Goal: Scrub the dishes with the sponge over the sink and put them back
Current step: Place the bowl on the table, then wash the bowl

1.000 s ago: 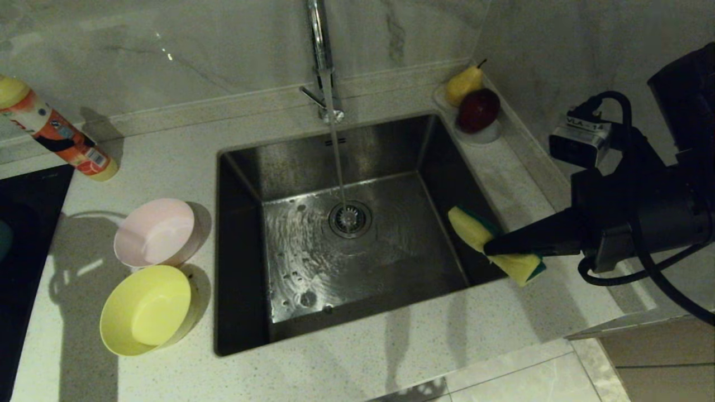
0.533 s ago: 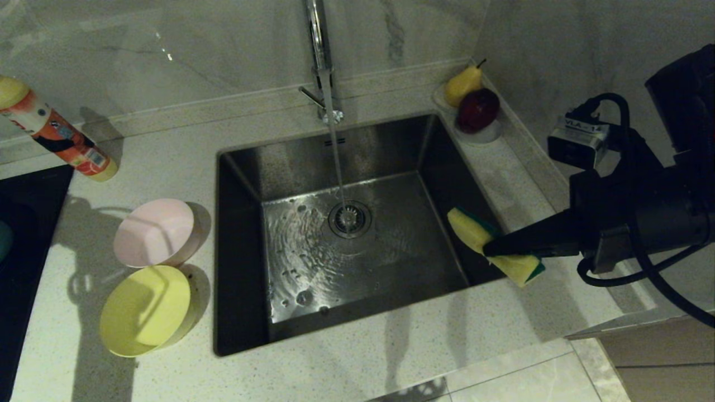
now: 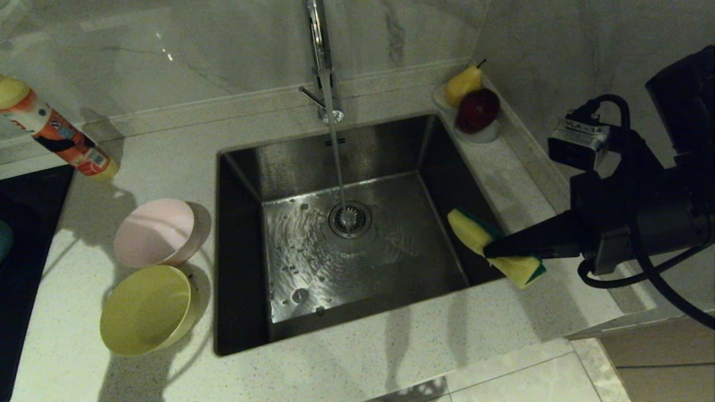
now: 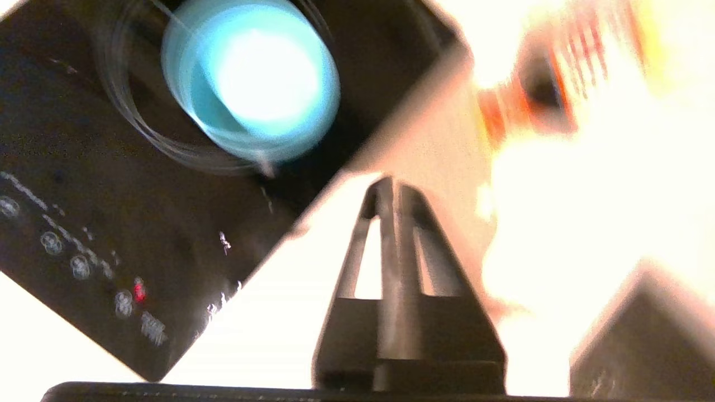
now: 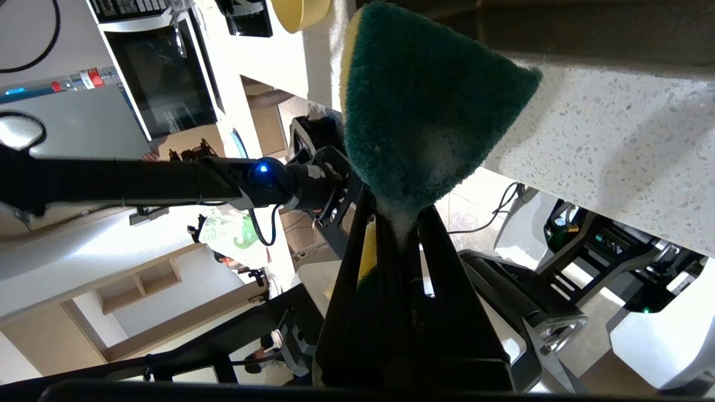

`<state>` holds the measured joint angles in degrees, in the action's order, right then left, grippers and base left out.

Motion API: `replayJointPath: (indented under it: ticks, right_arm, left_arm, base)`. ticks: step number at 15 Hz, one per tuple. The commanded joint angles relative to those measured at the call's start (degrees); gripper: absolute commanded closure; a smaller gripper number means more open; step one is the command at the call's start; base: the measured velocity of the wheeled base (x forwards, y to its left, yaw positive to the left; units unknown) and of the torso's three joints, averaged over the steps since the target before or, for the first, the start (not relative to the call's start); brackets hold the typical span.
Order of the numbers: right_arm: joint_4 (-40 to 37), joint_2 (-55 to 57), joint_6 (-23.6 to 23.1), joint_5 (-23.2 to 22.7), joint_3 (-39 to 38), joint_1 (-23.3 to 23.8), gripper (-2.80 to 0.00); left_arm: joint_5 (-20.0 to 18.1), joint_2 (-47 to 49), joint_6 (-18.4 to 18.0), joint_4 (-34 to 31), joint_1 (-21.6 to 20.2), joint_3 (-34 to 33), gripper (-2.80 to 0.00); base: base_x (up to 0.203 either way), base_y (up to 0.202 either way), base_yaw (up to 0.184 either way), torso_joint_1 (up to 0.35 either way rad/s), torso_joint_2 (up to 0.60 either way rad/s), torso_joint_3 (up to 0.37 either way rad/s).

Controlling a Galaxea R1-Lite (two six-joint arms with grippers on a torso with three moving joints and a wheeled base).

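Since a second ago, only the shadows across the counter [image 3: 391, 346] by the two bowls have shifted and spread; bowls, sponge and right arm are unchanged in place.

Right gripper [image 3: 491, 249]: at the sink's right rim, level, fingers pressed tight on the sponge [image 3: 494, 245]. Sponge hangs tilted over the rim corner, yellow foam facing the basin, dark green face [image 5: 413, 111] toward the wrist camera.

Left gripper [image 4: 391, 192]: outside the head view; in its wrist view the fingers are drawn together with nothing between them, above the edge where pale counter meets the black cooktop [image 4: 100, 223].

Light blue bowl [image 4: 251, 84]: upright on the cooktop, well apart from the left gripper.

Pink bowl [image 3: 156, 233]: on the counter left of the sink, upright.

Yellow bowl [image 3: 146, 310]: just in front of the pink bowl, nearly touching, also upright.

Sink [image 3: 240, 262]: steel basin, a thin stream from the faucet [image 3: 318, 50] falling on the drain strainer [image 3: 349, 219], floor wet.

Bottle [image 3: 56, 134]: orange-labelled, standing on the counter at far left.

White dish [image 3: 486, 134]: behind the sink's right corner, holding a pear [image 3: 463, 84] and a dark red fruit [image 3: 478, 110].
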<state>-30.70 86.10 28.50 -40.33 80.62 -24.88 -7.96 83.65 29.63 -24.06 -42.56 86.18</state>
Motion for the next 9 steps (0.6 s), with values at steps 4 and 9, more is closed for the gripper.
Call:
replayJointPath:
  ticks: [4, 9]
  right_arm:
    - [-0.32, -0.85, 0.33, -0.19, 0.56, 0.01, 0.00]
    - [-0.24, -0.95, 0.24, -0.14, 0.07, 0.18, 0.00]
  left_arm:
    - [-3.61, -5.96, -10.70, -4.82, 14.70, -10.11, 0.00]
    - [-2.69, -2.74, -9.89, -4.19, 24.53, -17.76, -2.80]
  base:
    - [0.000, 0.000, 0.000, 0.000, 0.00, 0.000]
    - [0.000, 0.000, 0.000, 0.000, 0.00, 0.000]
